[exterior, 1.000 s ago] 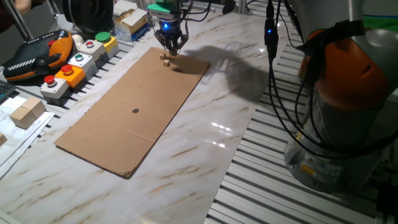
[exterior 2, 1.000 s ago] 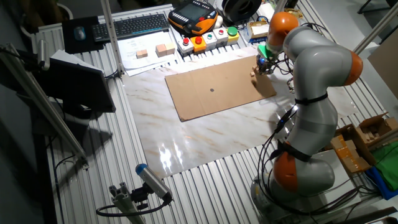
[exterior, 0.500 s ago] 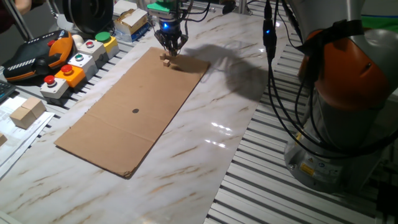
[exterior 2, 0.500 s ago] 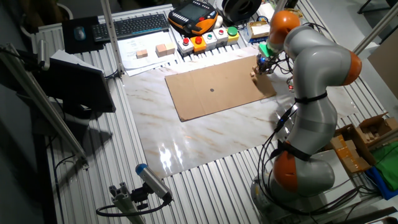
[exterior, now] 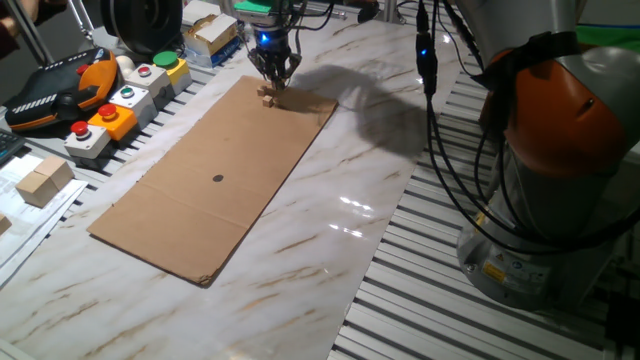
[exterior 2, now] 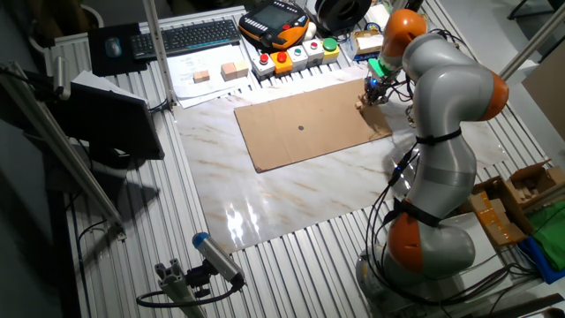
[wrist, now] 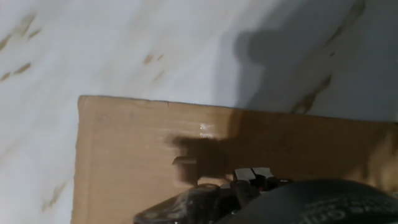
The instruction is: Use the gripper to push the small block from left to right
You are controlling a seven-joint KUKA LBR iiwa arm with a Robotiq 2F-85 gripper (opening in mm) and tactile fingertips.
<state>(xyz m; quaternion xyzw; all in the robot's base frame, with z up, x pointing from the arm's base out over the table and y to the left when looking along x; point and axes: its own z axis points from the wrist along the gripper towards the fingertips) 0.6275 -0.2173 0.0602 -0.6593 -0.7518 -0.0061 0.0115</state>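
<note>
The small tan block (exterior: 267, 96) lies on the brown cardboard sheet (exterior: 220, 170) near its far corner. My gripper (exterior: 273, 82), black with a blue light and a green fitting, hangs just above and behind the block with its thin fingers drawn together to a point; I cannot tell if they touch it. In the other fixed view the gripper (exterior 2: 374, 91) is at the sheet's right end with the block (exterior 2: 361, 106) just beside it. In the hand view the block (wrist: 184, 163) sits in shadow on the cardboard (wrist: 124, 162), left of the fingertips (wrist: 252, 175).
A row of button boxes (exterior: 125, 100) and an orange pendant (exterior: 60, 85) line the left side. Two wooden blocks (exterior: 42, 180) lie on paper at the left. Cardboard boxes (exterior: 210, 30) stand behind the gripper. The arm's base and cables (exterior: 540, 170) fill the right.
The gripper has stayed in about the same place. The small block has moved very little, if at all.
</note>
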